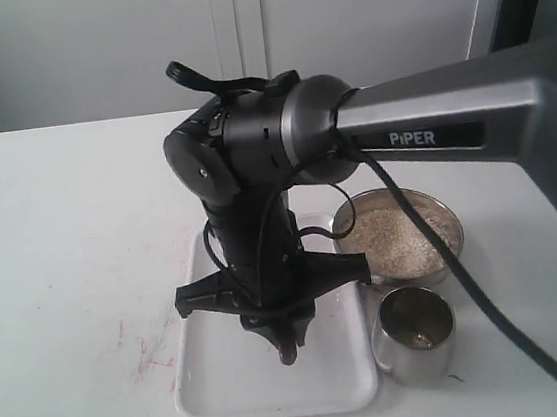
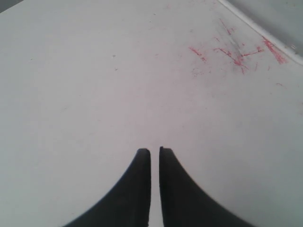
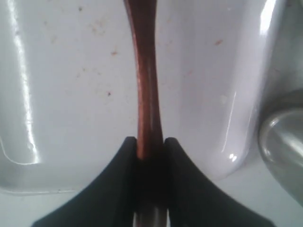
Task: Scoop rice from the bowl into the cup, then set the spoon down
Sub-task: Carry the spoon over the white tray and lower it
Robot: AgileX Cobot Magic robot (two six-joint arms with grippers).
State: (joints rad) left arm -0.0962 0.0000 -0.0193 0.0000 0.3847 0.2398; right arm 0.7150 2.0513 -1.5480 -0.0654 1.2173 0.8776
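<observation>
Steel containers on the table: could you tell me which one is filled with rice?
The wide, shallow bowl, holding a layer of rice; the narrower cup looks nearly empty.

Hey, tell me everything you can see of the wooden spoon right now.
The spoon is slim, dark reddish-brown, glossy wood by its look. Only its long handle shows, widening slightly at the far end; its head cannot be made out. The right gripper is shut on it, one finger on each side. It is held over the white tray; whether it touches the tray cannot be told.
</observation>
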